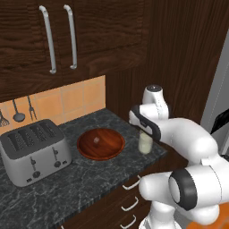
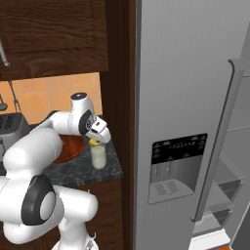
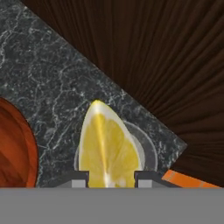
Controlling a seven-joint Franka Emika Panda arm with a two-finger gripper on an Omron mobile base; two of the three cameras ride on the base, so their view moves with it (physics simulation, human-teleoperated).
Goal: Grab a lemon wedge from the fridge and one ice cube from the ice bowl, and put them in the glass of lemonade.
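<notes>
The yellow lemon wedge is clamped between my gripper's fingers and hangs directly over the glass of lemonade. From the right base camera the wedge shows as a small yellow spot just above the rim of the glass, under my gripper. The glass stands near the counter's right corner, partly behind my arm. Left of it sits the reddish-brown ice bowl with a pale ice cube inside. The grey fridge stands on the right, one door swung open.
A silver toaster stands at the left of the dark marble counter. Dark wood cabinets hang above, and a dark wood panel separates the counter from the fridge. Drawers lie below the counter edge.
</notes>
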